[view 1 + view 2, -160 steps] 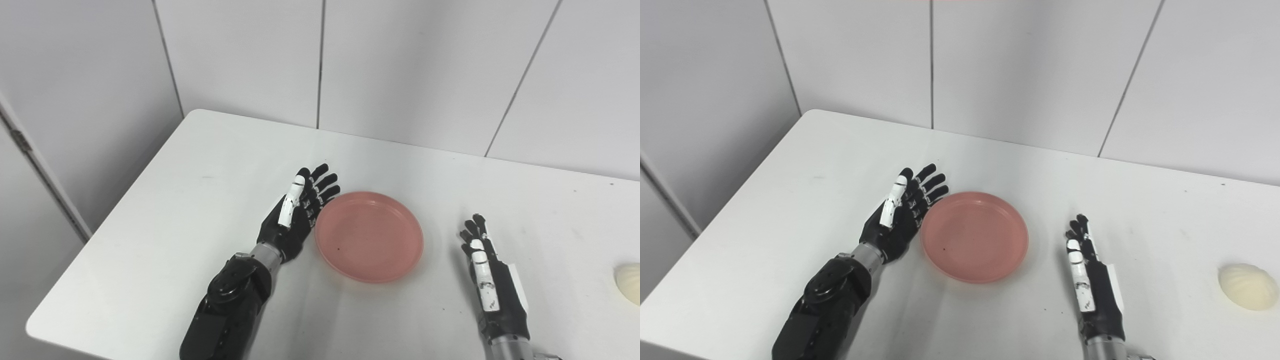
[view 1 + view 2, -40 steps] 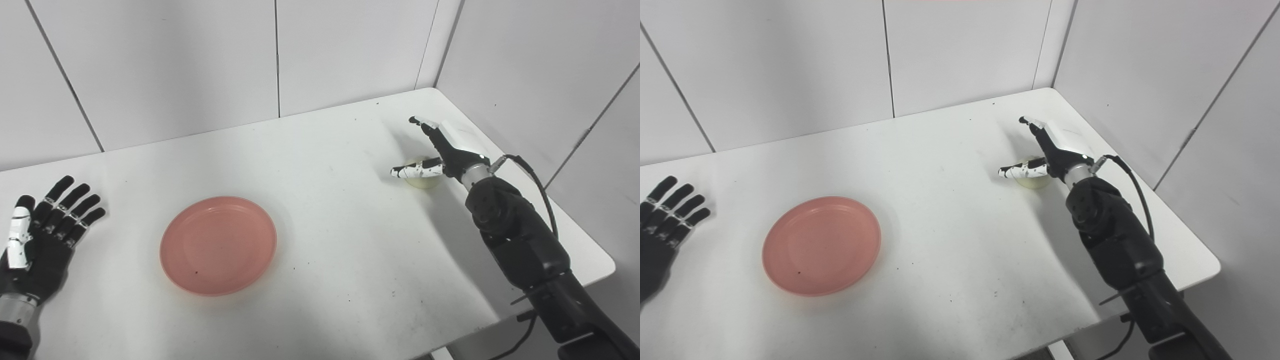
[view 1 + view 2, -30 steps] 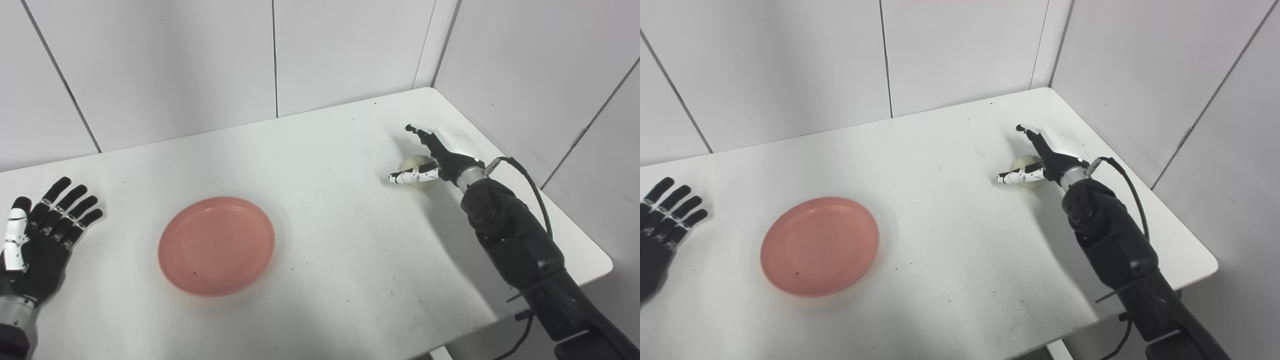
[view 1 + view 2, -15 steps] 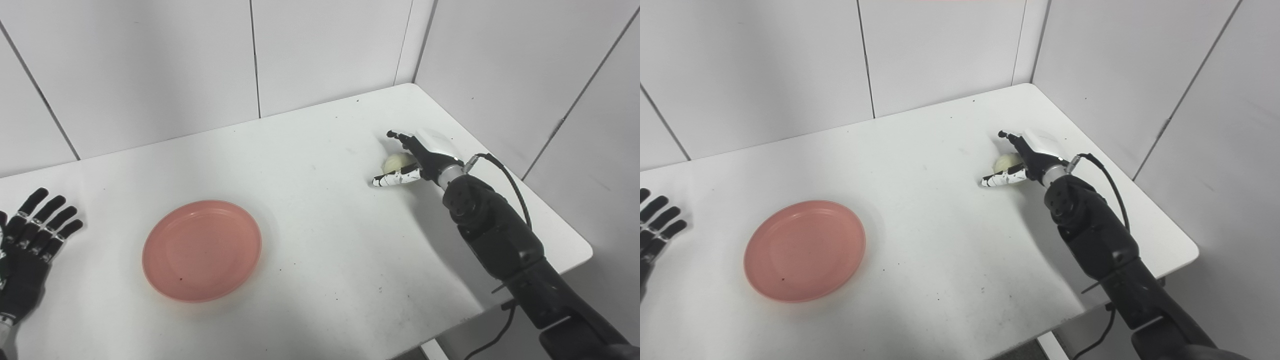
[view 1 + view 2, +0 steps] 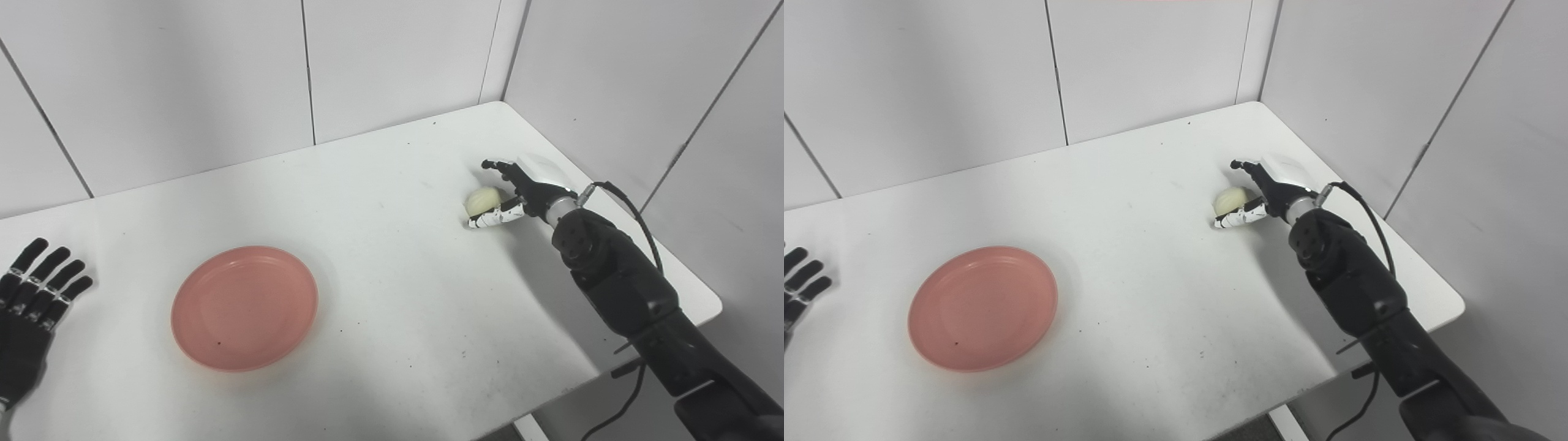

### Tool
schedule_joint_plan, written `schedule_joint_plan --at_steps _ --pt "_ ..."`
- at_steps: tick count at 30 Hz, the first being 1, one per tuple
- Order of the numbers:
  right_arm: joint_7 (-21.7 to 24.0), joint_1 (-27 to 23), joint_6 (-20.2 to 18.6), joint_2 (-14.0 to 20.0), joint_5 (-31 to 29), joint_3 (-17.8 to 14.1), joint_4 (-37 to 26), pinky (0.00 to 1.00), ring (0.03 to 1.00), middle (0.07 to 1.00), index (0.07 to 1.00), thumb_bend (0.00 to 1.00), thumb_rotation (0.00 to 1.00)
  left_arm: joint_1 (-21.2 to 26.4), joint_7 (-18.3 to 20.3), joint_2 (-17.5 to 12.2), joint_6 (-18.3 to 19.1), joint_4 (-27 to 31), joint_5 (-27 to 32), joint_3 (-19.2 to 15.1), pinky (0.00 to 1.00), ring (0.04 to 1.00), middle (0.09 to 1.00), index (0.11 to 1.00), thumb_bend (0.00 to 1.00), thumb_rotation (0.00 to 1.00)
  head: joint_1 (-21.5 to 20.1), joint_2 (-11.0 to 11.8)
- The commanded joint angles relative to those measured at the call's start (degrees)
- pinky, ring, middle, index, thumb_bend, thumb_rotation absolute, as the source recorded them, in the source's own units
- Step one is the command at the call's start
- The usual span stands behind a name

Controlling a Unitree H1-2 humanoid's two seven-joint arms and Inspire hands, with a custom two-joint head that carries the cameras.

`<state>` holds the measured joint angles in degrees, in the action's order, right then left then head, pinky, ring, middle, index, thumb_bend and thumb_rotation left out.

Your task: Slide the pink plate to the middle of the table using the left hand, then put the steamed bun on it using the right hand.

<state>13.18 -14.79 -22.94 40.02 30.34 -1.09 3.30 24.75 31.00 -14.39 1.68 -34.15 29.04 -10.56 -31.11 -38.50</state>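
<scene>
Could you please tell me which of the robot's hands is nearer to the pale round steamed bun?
The right hand. Its fingers curl around the pale round steamed bun near the table's far right corner. The left hand lies open far off at the left edge, beyond the pink round plate.

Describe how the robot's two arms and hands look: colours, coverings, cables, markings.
The right hand is black with a white plate on its back and a white, black-flecked thumb cover. A silver wrist ring joins it to the bulky black right arm, and a black cable loops from the wrist. The left hand is black, with small pale marks on its slim segmented fingers.
</scene>
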Motion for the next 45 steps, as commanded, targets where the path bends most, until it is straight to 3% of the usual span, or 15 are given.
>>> schedule_joint_plan --at_steps 1,4,5,8,9,10,11,13,31,37,45 --pt "-0.84 -1.70 0.68 2.39 -0.34 -1.32 -0.65 0.68 0.805 0.858 0.823 0.94 0.25 -6.87 -1.91 0.89 5.22 -3.06 -1.50 0.77 0.77 0.793 0.816 0.823 0.60 0.84 0.05 0.07" --pt "-0.77 -2.00 -0.41 2.24 -0.39 -1.38 -0.52 0.67 0.790 0.846 0.811 0.91 0.21 -7.01 -1.68 0.83 5.30 -2.69 -1.48 0.91 0.78 0.795 0.817 0.823 0.60 0.84 0.11 -0.06" --pt "-0.93 -2.10 -0.97 1.92 -0.43 -1.55 -0.69 0.64 0.761 0.830 0.787 0.89 0.15 -7.06 -1.65 0.82 5.33 -2.49 -1.51 0.97 0.78 0.800 0.822 0.828 0.60 0.85 0.11 -0.06" --pt "-1.67 -2.11 -0.05 1.51 -1.10 -1.96 -0.44 0.49 0.574 0.658 0.679 0.78 0.01 -7.29 -1.84 0.88 5.54 -1.72 -1.58 1.09 0.80 0.812 0.832 0.840 0.61 0.85 0.20 -0.13" --pt "-1.82 -2.19 0.79 1.61 -1.34 -1.91 0.07 0.49 0.569 0.652 0.672 0.77 0.01 -7.37 -1.99 0.89 5.58 -1.44 -1.68 1.14 0.80 0.812 0.833 0.840 0.61 0.85 0.20 -0.13" --pt "-1.84 -2.31 1.25 1.71 -1.42 -1.76 0.46 0.49 0.559 0.620 0.566 0.62 0.07 -7.44 -2.10 0.89 5.61 -1.20 -1.79 1.20 0.80 0.811 0.834 0.842 0.61 0.85 0.20 -0.13" --pt "-1.85 -2.49 1.53 1.82 -1.44 -1.55 0.93 0.49 0.553 0.605 0.530 0.57 0.10 -7.50 -2.15 0.90 5.74 -1.02 -1.75 1.19 0.80 0.810 0.833 0.842 0.61 0.85 0.31 -0.17" --pt "-1.84 -2.99 1.56 1.89 -1.19 -0.99 1.82 0.44 0.507 0.518 0.495 0.54 0.02 -7.54 -2.19 0.90 5.91 -0.88 -1.63 1.18 0.80 0.811 0.832 0.839 0.61 0.85 0.31 -0.17" --pt "-5.99 -5.40 6.73 0.82 -1.62 1.17 7.40 0.36 0.441 0.448 0.530 0.52 0.00 -7.14 -1.78 1.03 5.85 -2.07 -1.26 0.92 0.78 0.805 0.830 0.839 0.60 0.86 0.92 -0.20" --pt "-5.84 -3.83 6.14 1.89 -1.91 0.12 1.52 0.39 0.459 0.458 0.518 0.52 0.00 -6.86 -1.34 1.26 5.23 -2.99 -1.30 1.13 0.78 0.805 0.831 0.834 0.61 0.87 1.86 0.02" --pt "-0.72 -3.33 2.76 3.29 -1.61 -0.70 -12.11 0.38 0.433 0.450 0.530 0.52 0.00 -7.48 -1.59 1.90 5.00 -1.66 -1.51 1.71 0.78 0.808 0.831 0.838 0.60 0.88 3.83 0.35"
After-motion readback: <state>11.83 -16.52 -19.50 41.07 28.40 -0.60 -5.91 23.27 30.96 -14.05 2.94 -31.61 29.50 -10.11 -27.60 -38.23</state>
